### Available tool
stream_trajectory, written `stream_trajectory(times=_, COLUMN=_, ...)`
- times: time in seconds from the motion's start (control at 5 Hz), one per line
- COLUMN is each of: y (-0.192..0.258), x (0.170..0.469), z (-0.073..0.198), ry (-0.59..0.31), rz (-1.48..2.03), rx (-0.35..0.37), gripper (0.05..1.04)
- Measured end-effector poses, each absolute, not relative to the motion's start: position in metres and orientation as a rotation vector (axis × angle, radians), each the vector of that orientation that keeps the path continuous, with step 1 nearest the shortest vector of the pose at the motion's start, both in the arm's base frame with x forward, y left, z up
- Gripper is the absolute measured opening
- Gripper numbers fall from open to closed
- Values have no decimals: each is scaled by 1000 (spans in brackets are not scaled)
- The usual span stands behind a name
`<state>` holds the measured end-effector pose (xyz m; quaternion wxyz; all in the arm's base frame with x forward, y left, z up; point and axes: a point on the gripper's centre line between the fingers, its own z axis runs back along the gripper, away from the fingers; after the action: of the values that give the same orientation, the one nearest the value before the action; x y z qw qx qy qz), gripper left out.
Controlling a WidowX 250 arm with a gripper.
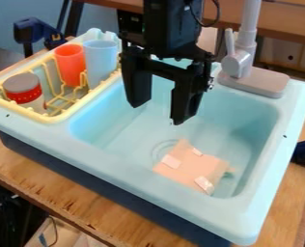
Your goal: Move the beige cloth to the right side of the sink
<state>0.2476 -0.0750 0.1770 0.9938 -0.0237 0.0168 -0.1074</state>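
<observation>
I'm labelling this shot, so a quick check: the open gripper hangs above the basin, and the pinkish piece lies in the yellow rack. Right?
The pinkish piece is misplaced: the camera view shows it in the basin, not the yellow rack. The open gripper does hang above the basin.

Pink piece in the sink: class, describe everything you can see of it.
The pink piece is flat and angular, perhaps card or foam, with three small whitish patches on its upper face. It lies on the floor of the pale blue sink, near the front wall. Something greenish shows at its right edge. The open hand hangs higher up, not touching it.
</observation>
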Motion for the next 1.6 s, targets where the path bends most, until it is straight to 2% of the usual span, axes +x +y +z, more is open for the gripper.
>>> stream_trajectory(times=0.2, y=-75, x=246, z=168, ry=64, rz=-214, rx=-43, gripper=1001)
stream_trajectory(times=0.6, y=-85, x=263, z=120, ry=31, rz=-256, rx=-18, gripper=1001)
stream_trajectory(times=0.8, y=-95, x=265, z=100, ry=41, rz=-290, rx=-74, gripper=1001)
stream_trajectory(times=1.0, y=-98, x=264, z=88, ry=83, rz=-301, rx=-87, gripper=1001)
stream_trajectory(times=1.4, y=-103, x=271, z=76, ry=110, rz=-298, rx=-91, gripper=1001)
stream_trajectory(times=1.6, y=-109, x=289, z=76, ry=75, rz=-299, rx=-103, gripper=1001)
